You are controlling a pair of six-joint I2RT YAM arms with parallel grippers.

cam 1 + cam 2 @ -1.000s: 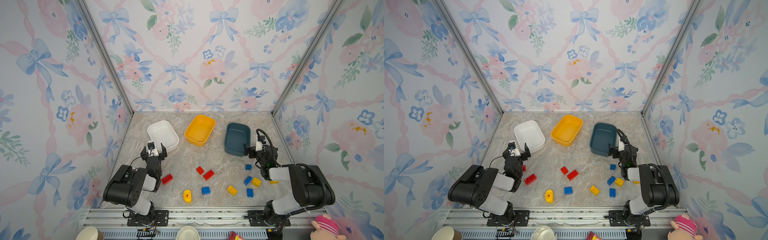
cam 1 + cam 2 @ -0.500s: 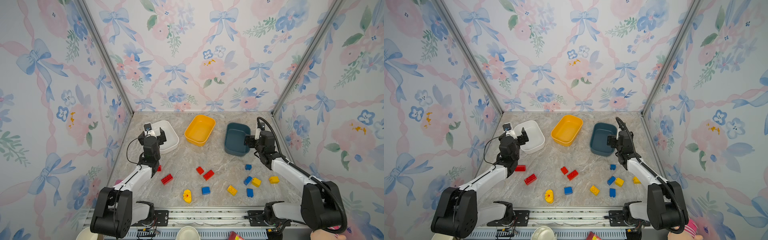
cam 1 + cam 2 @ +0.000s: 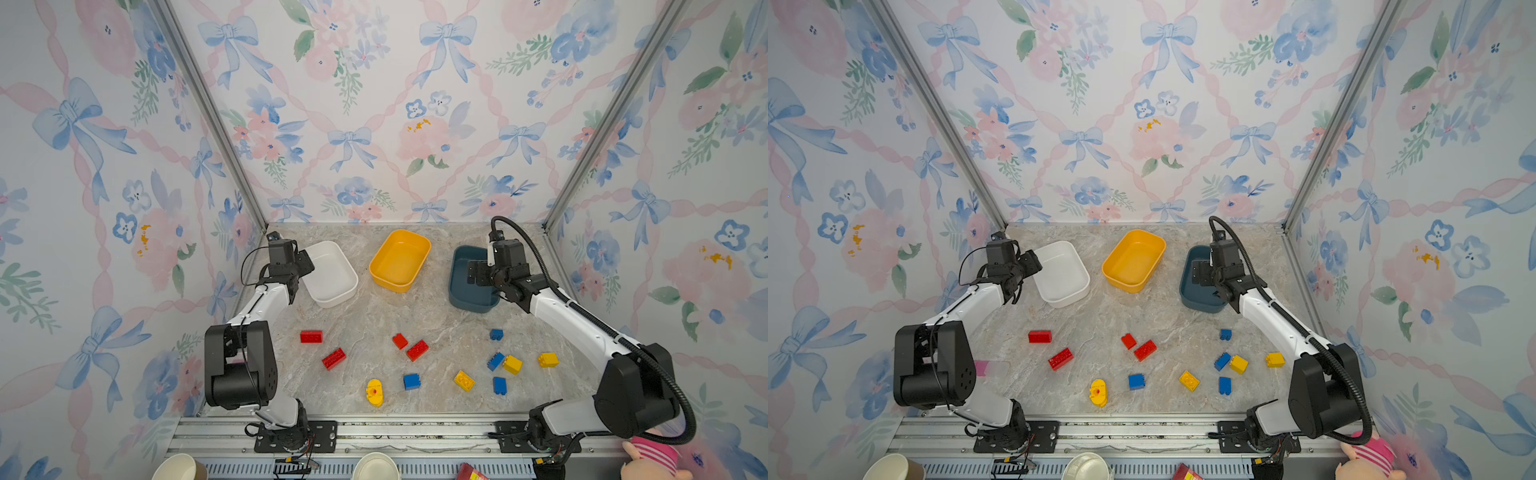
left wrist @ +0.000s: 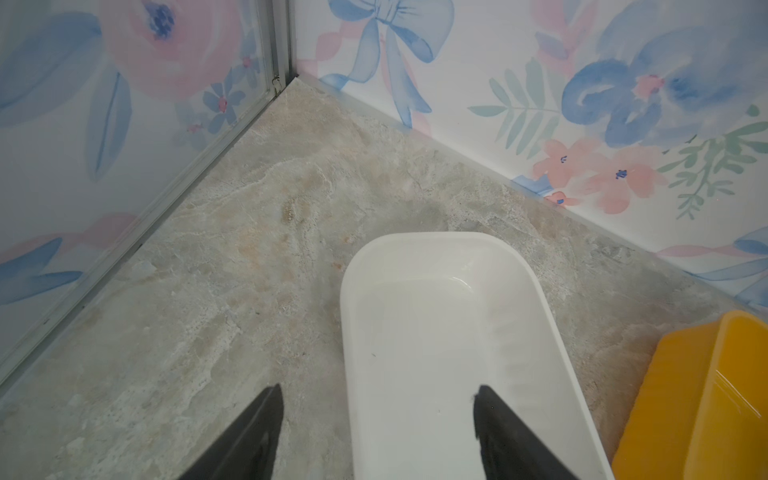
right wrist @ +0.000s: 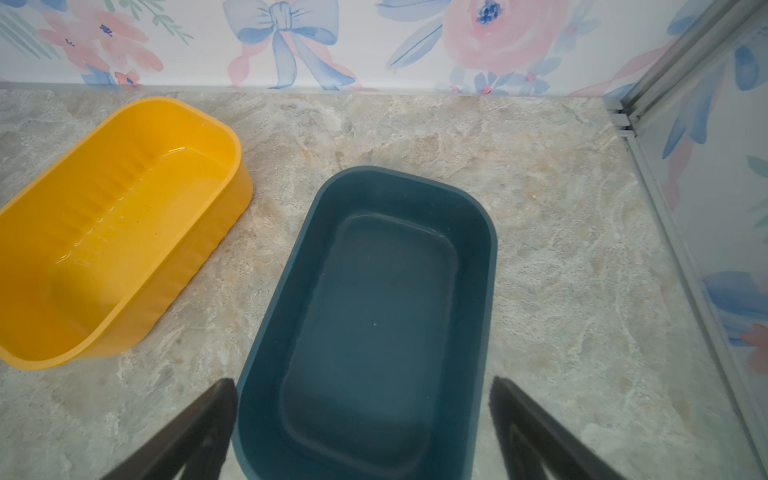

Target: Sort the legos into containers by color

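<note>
Three empty containers stand at the back: white [image 3: 336, 286], yellow [image 3: 399, 259] and teal [image 3: 467, 297]. My left gripper [image 4: 378, 395] hovers open over the white tub's [image 4: 436, 332] near end, one finger outside its side wall and one over its inside. My right gripper [image 5: 363, 386] is open above the teal tub's [image 5: 374, 311] near end, its fingers as wide as the tub. Neither holds anything. The legos lie loose at the front: red ones [image 3: 311, 336] on the left and middle, blue [image 3: 495, 360] and yellow [image 3: 512, 364] on the right, a rounded yellow piece [image 3: 374, 392] nearest the front.
Floral walls and metal corner posts close in the back and both sides. The yellow tub [image 5: 124, 228] sits beside the teal one. A flat pink block [image 3: 986, 368] lies by the left arm's base. Paper cups [image 3: 178, 467] and a plush toy [image 3: 652, 453] are beyond the front rail.
Both arms have stretched out from folded poses near the front to the back, the left to the white tub, the right to the teal tub. The left jaws have narrowed a little.
</note>
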